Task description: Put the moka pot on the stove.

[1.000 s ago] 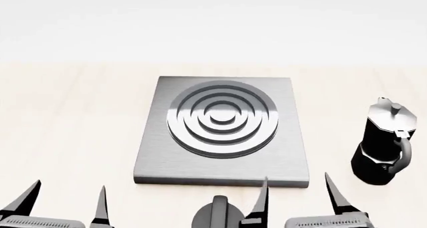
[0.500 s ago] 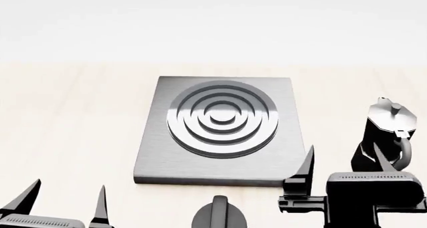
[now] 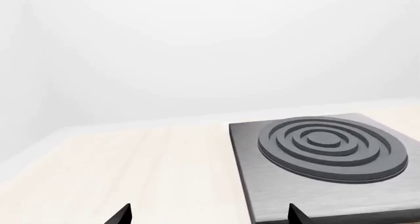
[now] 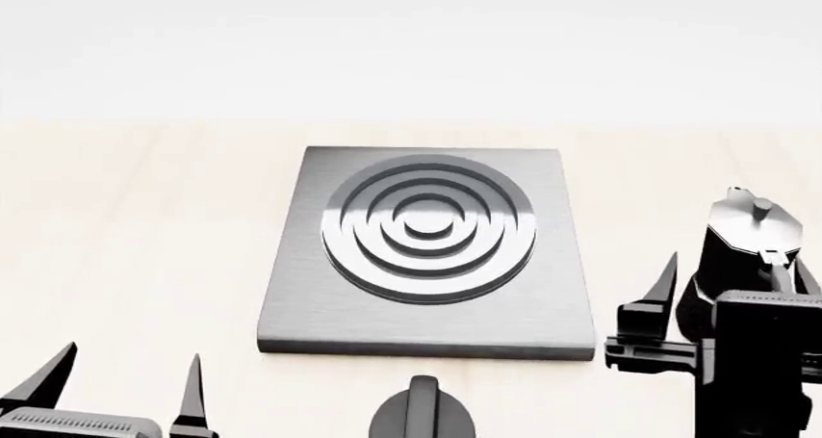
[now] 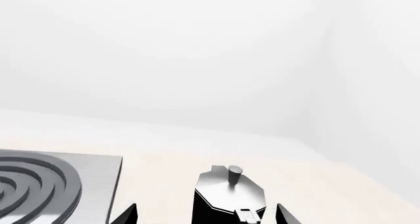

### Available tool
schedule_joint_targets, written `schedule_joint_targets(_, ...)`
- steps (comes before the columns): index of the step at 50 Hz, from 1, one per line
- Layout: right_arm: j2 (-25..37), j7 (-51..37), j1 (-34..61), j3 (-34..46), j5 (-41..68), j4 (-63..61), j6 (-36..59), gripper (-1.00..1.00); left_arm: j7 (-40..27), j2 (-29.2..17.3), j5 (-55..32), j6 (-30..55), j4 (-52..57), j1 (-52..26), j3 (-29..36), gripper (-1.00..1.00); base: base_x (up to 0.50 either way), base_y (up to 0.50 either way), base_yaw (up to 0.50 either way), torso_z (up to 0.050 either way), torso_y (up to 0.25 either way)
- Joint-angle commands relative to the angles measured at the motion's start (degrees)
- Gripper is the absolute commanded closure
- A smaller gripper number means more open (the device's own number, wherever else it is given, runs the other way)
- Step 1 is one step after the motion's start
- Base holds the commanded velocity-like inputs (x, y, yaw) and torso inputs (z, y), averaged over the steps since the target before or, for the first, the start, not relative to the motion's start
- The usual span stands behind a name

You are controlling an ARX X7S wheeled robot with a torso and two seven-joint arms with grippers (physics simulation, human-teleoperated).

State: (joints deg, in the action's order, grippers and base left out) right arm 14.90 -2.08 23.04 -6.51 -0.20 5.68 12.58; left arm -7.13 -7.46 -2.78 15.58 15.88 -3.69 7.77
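The approach to the grasp is in hand — the right gripper (image 4: 729,284), fingers spread, is hovering just in front of the moka pot (image 4: 745,241), which is standing on the desk (image 4: 141,236) beside the stove (image 4: 430,255). Next, the fingers need to straddle the pot and close. The left gripper (image 4: 122,385) is idling, fingers spread.

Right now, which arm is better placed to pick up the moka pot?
The right arm. Its tool is open and lined up with the moka pot, which shows between the tips in the right wrist view. The left tool hangs low on the left side of the stove.
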Motion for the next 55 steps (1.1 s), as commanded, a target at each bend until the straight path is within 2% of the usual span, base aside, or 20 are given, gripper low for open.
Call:
schedule_joint_targets(1, 1.0, 1.8, 2.2, -1.8, 2.2, 4.9, -1.8, -1.0, 0.2, -0.5, -1.2, -0.8, 0.3, 0.3, -0.3, -1.0, 0.0, 0.0, 0.0, 0.0, 0.0)
schedule_joint_targets(24, 2.0, 7.6, 8.9, -4.7, 9.1, 22.2, -7.4, -1.0, -0.8, -1.5, -2.3, -0.7, -0.3, -0.5, 0.3, -1.0, 0.0, 0.0, 0.0, 0.0, 0.0)
schedule_joint_targets(43, 3.7, 7.7, 11.9, -5.3, 9.3, 28.7, -8.9, -1.0, -1.6, -2.2, -3.0, -0.5, -0.6, -1.1, 0.8, -1.0, 0.0, 0.0, 0.0, 0.0, 0.0)
schedule_joint_targets(55, 3.9, 10.9, 14.5, -6.8, 12.4, 34.7, -10.7, -1.0, -1.9, -2.6, -3.4, -0.3, -0.3, -1.3, 1.1, -1.0, 0.0, 0.0, 0.0, 0.0, 0.0)
